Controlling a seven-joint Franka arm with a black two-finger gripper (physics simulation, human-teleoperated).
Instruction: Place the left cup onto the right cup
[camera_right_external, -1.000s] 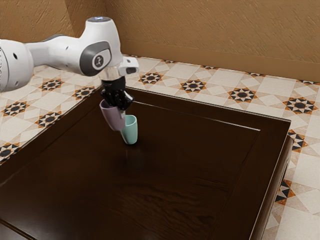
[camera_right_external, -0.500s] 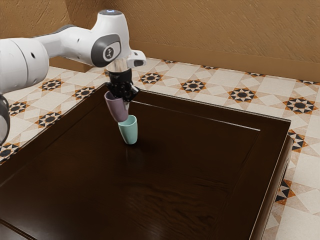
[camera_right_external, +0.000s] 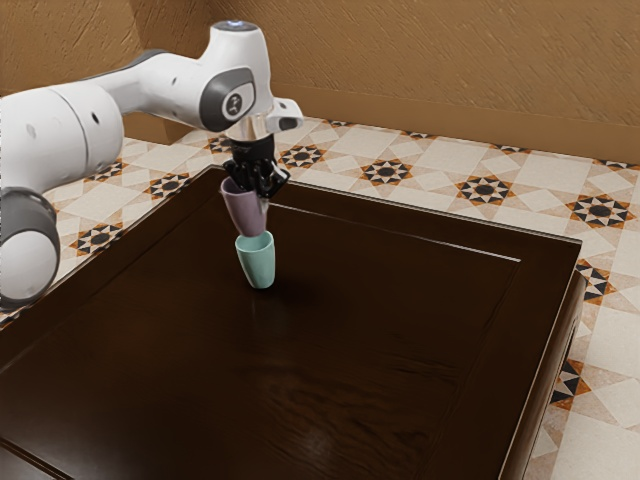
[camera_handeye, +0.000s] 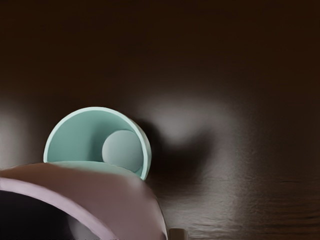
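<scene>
Plainly, the one marking is a small white emblem on the arm's grey joint cap (camera_right_external: 237, 100), too small to read. The purple cup (camera_right_external: 245, 208) is a plain, glossy, tapered tumbler, mouth up and slightly tilted. It hangs at the gripper's (camera_right_external: 256, 186) 6 o'clock, the black fingers clenched on its rim. At the purple cup's 6 o'clock the teal cup (camera_right_external: 257, 260) stands upright on the dark wooden table (camera_right_external: 400, 340), toward the tabletop's 10 o'clock. The purple base sits right at the teal rim; whether they touch is unclear. In the wrist view, the purple cup (camera_handeye: 95, 200) overlaps the teal cup's (camera_handeye: 82, 137) open mouth.
</scene>
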